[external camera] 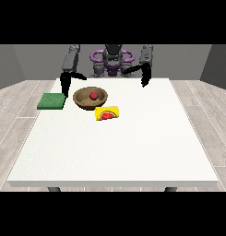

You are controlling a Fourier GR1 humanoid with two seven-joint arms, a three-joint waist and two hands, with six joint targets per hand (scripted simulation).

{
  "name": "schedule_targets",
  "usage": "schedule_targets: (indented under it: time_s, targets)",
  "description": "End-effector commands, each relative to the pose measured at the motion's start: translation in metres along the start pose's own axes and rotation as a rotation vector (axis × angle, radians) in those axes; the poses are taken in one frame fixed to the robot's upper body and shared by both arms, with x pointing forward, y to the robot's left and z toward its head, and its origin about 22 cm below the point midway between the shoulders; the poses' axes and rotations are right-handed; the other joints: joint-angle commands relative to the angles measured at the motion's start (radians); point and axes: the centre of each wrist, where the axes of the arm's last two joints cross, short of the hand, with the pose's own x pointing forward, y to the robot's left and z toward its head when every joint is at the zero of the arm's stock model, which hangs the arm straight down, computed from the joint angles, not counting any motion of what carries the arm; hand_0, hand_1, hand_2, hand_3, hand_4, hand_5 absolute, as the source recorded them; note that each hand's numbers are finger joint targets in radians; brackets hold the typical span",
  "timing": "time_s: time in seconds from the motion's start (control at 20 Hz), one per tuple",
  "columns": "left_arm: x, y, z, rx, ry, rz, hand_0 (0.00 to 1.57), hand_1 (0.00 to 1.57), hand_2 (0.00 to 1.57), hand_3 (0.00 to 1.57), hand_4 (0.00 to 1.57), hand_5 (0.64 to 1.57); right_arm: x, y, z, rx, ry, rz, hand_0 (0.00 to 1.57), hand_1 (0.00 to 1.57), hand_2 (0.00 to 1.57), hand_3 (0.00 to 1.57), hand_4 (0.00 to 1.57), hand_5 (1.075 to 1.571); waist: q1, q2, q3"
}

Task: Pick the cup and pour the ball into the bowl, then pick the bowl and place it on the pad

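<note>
Since the ball already lies in the bowl, pouring looks done — bowl not yet on the pad, w/ both hands' fingers impossible to tell: the hand at the view's left, the hand at the view's right.

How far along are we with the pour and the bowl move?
The pour looks done: the red ball sits inside the brown bowl, and the yellow cup lies on its side beside it. Nothing is in hand; the hand at the view's left hangs between the bowl and the green pad, and the hand at the view's right is well off. Left: lift the bowl onto the pad.
</note>
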Motion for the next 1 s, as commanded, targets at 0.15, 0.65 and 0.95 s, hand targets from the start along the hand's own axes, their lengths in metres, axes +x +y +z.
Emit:
schedule_targets:
  time_s: [0.15,0.65,0.95]
  targets:
    - [-0.009,0.046,0.010,-0.038,-0.038,0.075,0.00,0.00,0.00,0.00,0.00,1.564,-0.019,0.001,-0.009,-0.071,0.021,-0.009,0.00,0.00,0.00,0.00,0.29,1.567,0.036,-0.004,0.0045]
    - [0.015,0.045,0.010,-0.027,-0.114,0.066,0.00,0.00,0.00,0.00,0.00,1.566,-0.040,-0.003,-0.019,-0.077,0.003,-0.007,0.00,0.00,0.00,0.00,0.12,1.563,0.053,0.060,0.0049]
    - [0.007,0.071,0.013,-0.016,-0.098,0.054,0.00,0.00,0.00,0.00,0.00,1.566,-0.050,0.023,-0.022,-0.070,0.053,-0.035,0.00,0.00,0.00,0.00,0.14,1.565,0.033,0.038,0.0045]
